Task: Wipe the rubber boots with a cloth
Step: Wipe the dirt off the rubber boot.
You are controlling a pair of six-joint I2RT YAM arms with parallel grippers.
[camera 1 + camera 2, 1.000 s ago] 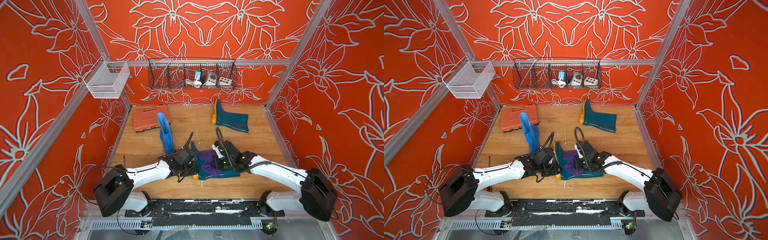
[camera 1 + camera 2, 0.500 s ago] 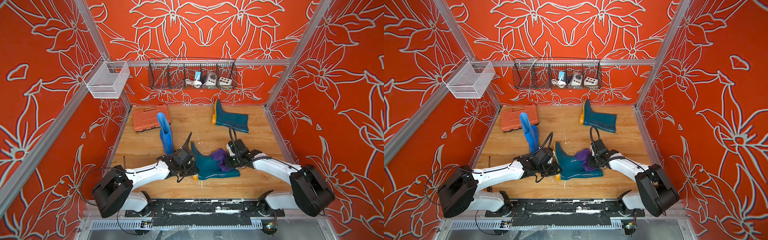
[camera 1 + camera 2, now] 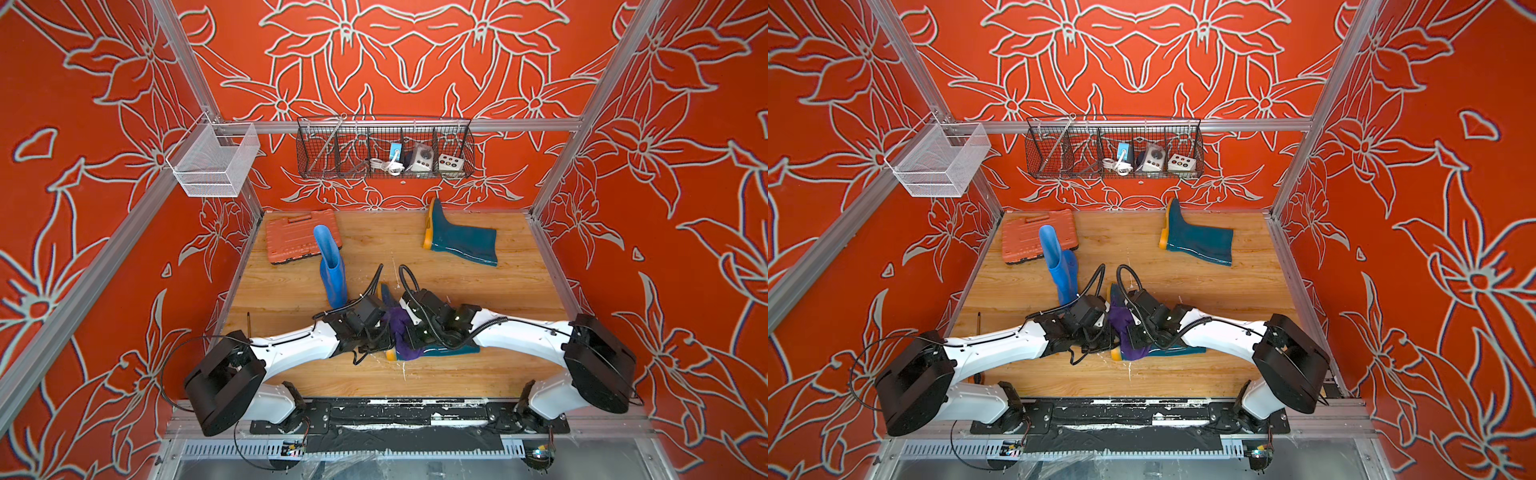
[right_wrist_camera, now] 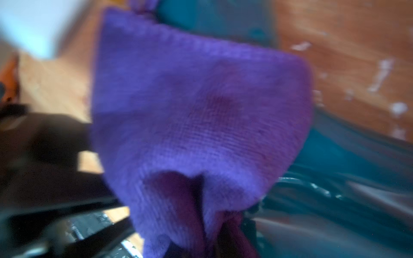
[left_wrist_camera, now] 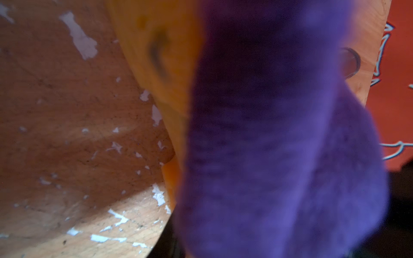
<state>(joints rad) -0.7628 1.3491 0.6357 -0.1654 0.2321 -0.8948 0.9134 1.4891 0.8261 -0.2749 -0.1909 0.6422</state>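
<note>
Red floral walls [image 3: 415,50] enclose the bench [image 3: 457,286]. The near teal boot [image 3: 455,349] lies sideways under both wrists, the far teal boot [image 3: 461,241] by the back wall, the blue boot [image 3: 332,270] upright. The purple cloth [image 3: 402,334] drapes over the near boot's foot. The right fingers [image 3: 415,332] pinch the cloth; the left fingers [image 3: 379,334] sit by that boot's sole, and I cannot tell their state.

The purple cloth [image 3: 1133,350] drapes over the near teal boot [image 3: 1179,351].
</note>
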